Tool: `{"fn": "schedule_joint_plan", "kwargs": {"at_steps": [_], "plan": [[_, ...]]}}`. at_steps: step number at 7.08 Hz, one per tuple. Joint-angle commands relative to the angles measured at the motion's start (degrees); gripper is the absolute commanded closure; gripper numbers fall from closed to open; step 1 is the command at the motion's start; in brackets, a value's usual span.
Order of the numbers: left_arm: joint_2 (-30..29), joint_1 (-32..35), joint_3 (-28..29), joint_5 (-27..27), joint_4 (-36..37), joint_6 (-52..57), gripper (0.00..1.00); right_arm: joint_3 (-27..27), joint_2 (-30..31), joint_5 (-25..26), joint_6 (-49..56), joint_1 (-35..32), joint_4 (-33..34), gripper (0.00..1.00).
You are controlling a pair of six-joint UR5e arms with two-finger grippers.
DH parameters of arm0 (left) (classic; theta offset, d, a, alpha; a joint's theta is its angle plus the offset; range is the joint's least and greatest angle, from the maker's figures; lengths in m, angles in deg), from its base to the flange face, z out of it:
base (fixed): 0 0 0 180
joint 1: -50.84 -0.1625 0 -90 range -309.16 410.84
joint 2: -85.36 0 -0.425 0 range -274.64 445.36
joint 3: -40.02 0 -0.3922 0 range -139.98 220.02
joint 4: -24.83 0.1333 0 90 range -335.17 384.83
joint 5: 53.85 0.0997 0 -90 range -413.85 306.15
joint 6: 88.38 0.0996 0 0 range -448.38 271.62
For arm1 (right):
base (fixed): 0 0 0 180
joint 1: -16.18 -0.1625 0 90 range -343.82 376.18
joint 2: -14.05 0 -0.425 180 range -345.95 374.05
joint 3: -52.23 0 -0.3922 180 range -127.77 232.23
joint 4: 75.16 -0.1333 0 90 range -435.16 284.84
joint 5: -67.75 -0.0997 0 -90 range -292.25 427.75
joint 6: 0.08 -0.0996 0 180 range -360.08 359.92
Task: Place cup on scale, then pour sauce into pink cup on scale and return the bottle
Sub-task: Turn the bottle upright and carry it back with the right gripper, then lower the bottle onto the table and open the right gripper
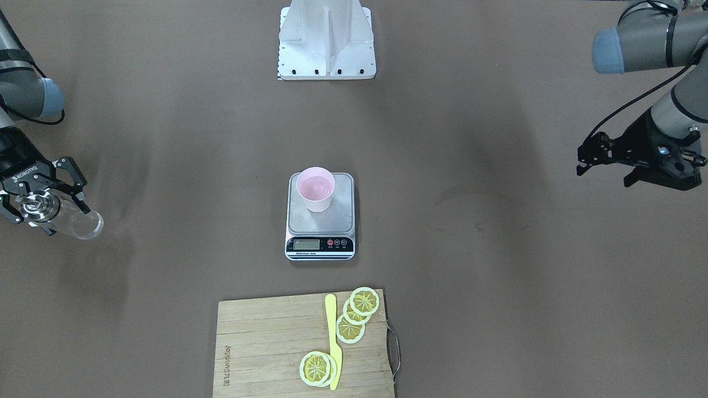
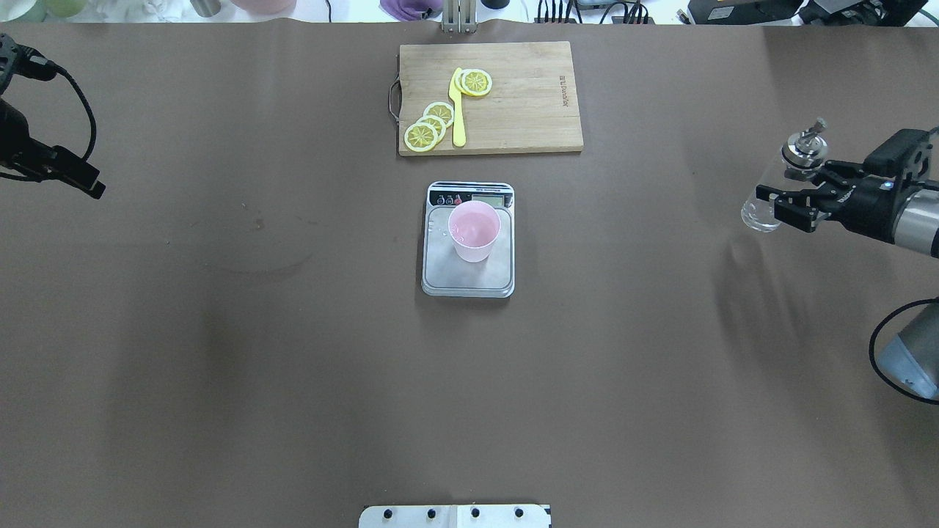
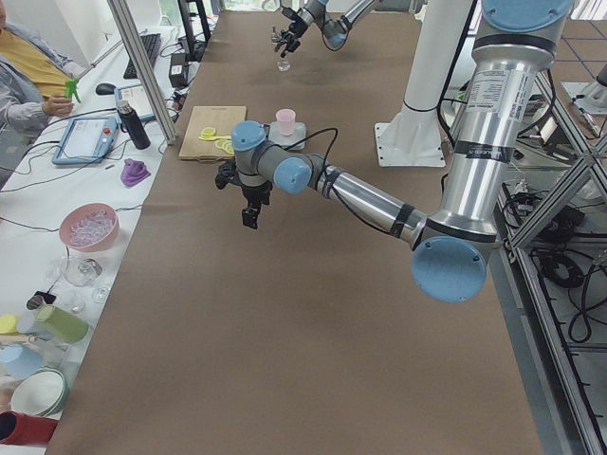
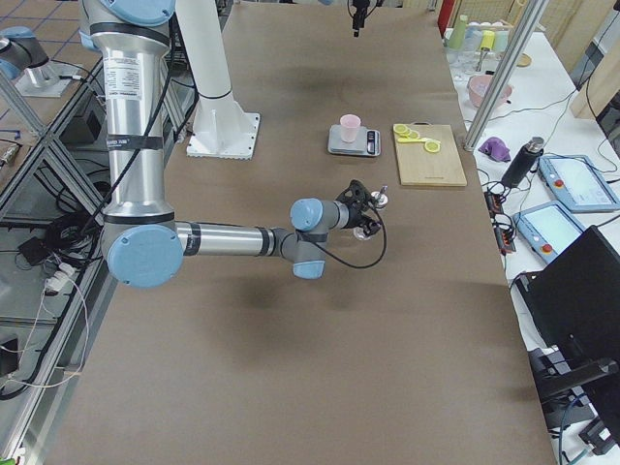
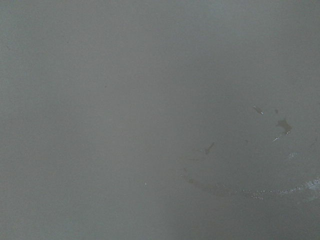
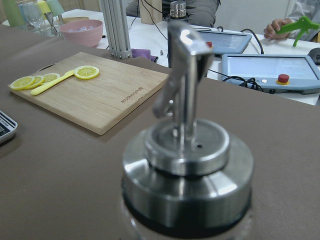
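The pale pink cup stands upright on the steel platform of the scale, toward the platform's robot-side half; both also show in the overhead view, the cup on the scale. The clear glass bottle with its chrome cap is held tilted above the table's right end, far from the scale. My right gripper is shut on the bottle around its body. The chrome cap fills the right wrist view. My left gripper hangs open and empty over the table's left end.
A wooden cutting board with lemon slices and a yellow plastic knife lies beyond the scale on the operators' side. The robot's white base is at the near edge. Brown table surrounds the scale.
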Motion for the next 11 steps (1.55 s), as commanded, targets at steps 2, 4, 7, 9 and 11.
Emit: {"fn": "schedule_joint_plan", "kwargs": {"at_steps": [2, 4, 7, 9, 11], "plan": [[0.0, 0.0, -0.06, 0.0, 0.03, -0.09, 0.01, -4.34, 0.52, 1.12, 0.25, -0.66, -5.75, 1.0], [0.0, 0.0, -0.24, 0.0, 0.03, 0.0, 0.01, -7.65, 0.62, 1.13, -0.11, -0.57, -11.95, 1.0], [0.0, 0.0, -0.59, 0.0, 0.12, -0.09, 0.01, -10.58, 0.17, 1.22, 0.51, -0.57, -14.71, 1.0], [0.0, 0.09, -0.94, 0.0, 0.29, -0.09, 0.01, -11.98, 0.44, 1.04, 0.94, -0.49, -16.73, 0.98], [0.08, 0.35, -1.03, -0.09, 0.29, -0.09, 0.01, -11.99, 0.18, 1.13, 2.88, -0.49, -16.82, 0.95]]}}
